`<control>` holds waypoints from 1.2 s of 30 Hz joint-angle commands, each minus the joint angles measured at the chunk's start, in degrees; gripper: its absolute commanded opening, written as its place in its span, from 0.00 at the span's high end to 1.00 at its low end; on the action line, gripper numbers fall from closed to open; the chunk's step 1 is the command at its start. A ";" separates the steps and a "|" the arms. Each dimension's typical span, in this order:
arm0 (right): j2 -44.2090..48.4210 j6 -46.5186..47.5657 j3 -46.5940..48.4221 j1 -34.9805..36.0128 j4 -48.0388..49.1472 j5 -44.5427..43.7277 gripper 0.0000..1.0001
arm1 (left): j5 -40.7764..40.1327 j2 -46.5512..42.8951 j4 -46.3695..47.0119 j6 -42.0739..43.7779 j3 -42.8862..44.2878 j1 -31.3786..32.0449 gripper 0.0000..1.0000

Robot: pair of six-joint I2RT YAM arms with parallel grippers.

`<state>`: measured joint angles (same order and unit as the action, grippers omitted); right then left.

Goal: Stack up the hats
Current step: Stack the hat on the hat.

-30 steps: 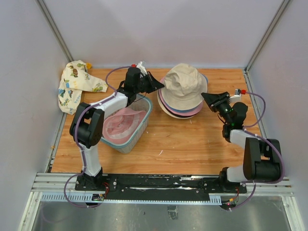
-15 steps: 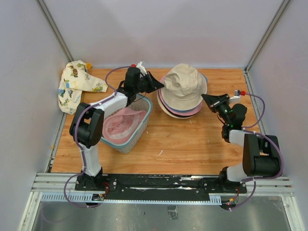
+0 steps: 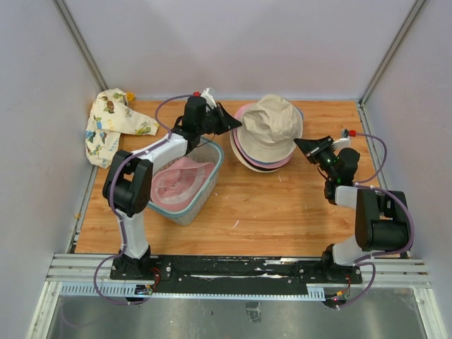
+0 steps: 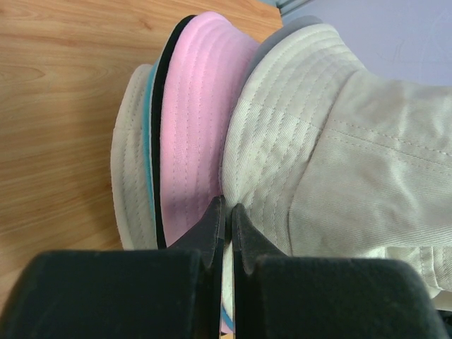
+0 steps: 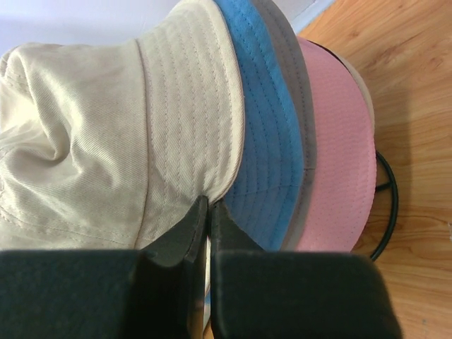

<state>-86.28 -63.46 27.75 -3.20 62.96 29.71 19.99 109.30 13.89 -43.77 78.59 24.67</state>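
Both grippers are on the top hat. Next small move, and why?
Probably lower both together to seat the beige hat on the pile: the left gripper and right gripper each pinch its brim from opposite sides, and its crown looks crumpled, not settled.

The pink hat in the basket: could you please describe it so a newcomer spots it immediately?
Left on the wooden table stands a blue-grey mesh basket. The pink hat lies inside it, alone; every other hat sits in the stack to its right, topped by the beige hat.
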 commanded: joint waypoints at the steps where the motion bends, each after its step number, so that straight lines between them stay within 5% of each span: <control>1: -3.58 7.05 0.99 -0.06 -13.91 -4.10 0.99 | -0.54 2.73 -3.63 1.67 1.59 -0.32 1.00; 14: -8.30 9.53 1.51 0.48 -15.72 -5.08 0.99 | -0.77 3.93 -5.58 2.63 1.99 -0.32 1.00; 28: -0.77 11.87 5.16 6.34 -24.43 -6.08 0.99 | -1.41 7.84 -9.13 2.71 8.77 -0.32 0.98; 34: -0.41 12.06 4.83 6.72 -24.18 -6.03 0.98 | -1.87 8.39 -9.82 2.91 10.01 -0.32 0.89; 36: 1.65 13.05 4.95 6.72 -26.01 -6.79 0.89 | -1.75 8.18 -9.37 3.03 9.86 -0.32 0.84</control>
<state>-85.32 -55.20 33.95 2.17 49.06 23.92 19.18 115.48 8.69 -42.30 88.47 23.81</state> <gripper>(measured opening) 0.029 0.129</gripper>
